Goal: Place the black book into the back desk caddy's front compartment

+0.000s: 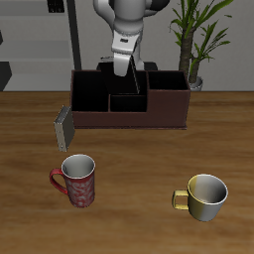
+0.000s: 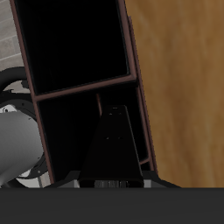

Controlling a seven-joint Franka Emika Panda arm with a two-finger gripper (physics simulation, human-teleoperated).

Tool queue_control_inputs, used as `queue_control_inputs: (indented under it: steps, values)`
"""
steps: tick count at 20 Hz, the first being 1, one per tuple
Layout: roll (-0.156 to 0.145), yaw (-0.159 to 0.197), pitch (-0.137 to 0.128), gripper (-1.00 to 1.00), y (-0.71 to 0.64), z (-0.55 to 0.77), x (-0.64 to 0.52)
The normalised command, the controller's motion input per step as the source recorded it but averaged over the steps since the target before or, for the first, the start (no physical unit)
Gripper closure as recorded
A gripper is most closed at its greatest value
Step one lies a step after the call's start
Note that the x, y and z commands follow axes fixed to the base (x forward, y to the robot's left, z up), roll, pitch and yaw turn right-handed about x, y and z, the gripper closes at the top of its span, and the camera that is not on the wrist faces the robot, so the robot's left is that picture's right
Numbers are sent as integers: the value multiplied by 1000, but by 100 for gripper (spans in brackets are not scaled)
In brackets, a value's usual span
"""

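Observation:
The back desk caddy [image 1: 149,117] is a long dark reddish-brown box with black-lined cells, standing at the back of the table. My gripper [image 1: 125,67] hangs over its middle, shut on the black book [image 1: 134,85], which stands upright with its lower end still above the caddy. In the wrist view the black book [image 2: 114,144] runs from my gripper [image 2: 112,180] down toward a small cell bordering the caddy's long outer wall [image 2: 140,105]. A larger end cell [image 2: 74,44] lies beside it. The book's bottom edge is in view over the dark cell.
A grey book [image 1: 63,127] leans against the caddy's end. A red mug [image 1: 77,181] and a yellow mug [image 1: 205,195] stand nearer the table's front edge. A potted plant [image 1: 194,45] stands behind the caddy.

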Motion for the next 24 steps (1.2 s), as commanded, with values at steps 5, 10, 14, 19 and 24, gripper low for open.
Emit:
queue_control_inputs:
  steps: [5,10,14,19,24]
  values:
    - [-13,-29,28,100,-58,-105,105]
    - [-5,-9,39,100,-8,-228,68]
    - [4,15,51,100,50,-304,104]
    - [-10,8,29,100,-21,-178,82]
    - [17,6,56,100,38,-245,64]
